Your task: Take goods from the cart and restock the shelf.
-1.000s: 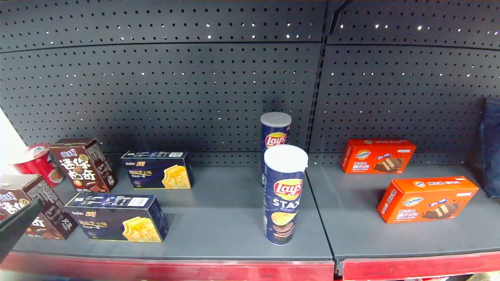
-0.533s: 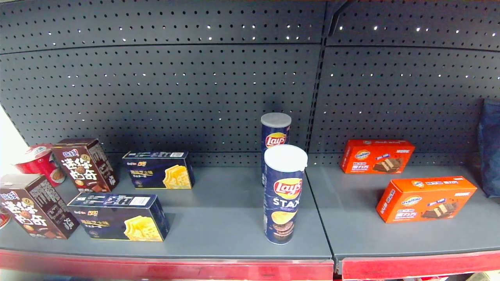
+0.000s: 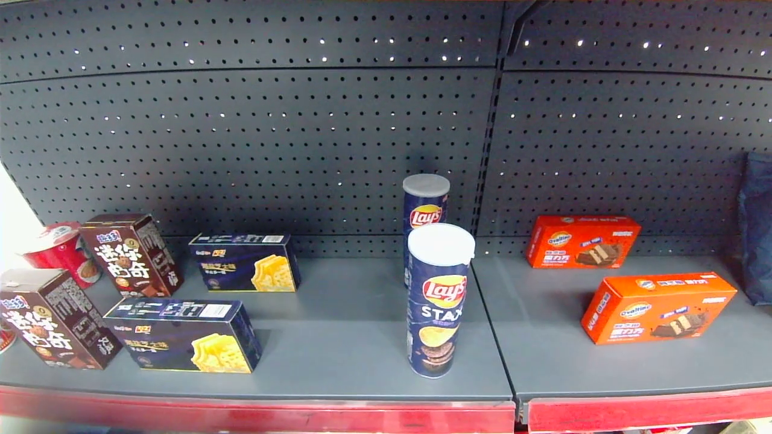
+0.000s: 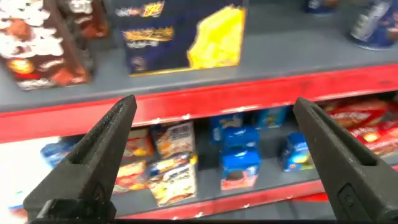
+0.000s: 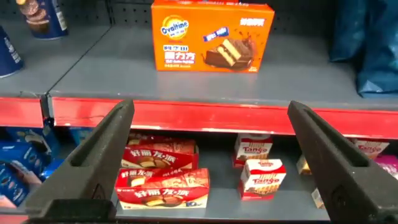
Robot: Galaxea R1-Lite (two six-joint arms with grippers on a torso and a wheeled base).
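Shelf (image 3: 362,343) dead ahead of us, grey deck, red lip. We see the front chip can (image 3: 439,301) upright mid-shelf, the rear chip can (image 3: 425,205) just behind it, the near orange box (image 3: 657,307) to the right, the near navy cracker box (image 3: 187,334) to the left. Our left gripper (image 4: 214,104) hangs spread wide and empty before the red lip; our right gripper (image 5: 210,107) likewise, facing that orange box.

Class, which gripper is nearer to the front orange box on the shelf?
Right. The right gripper sits just before the shelf edge, facing the front orange box. The left gripper faces the navy box, well off toward the shelf's other end.
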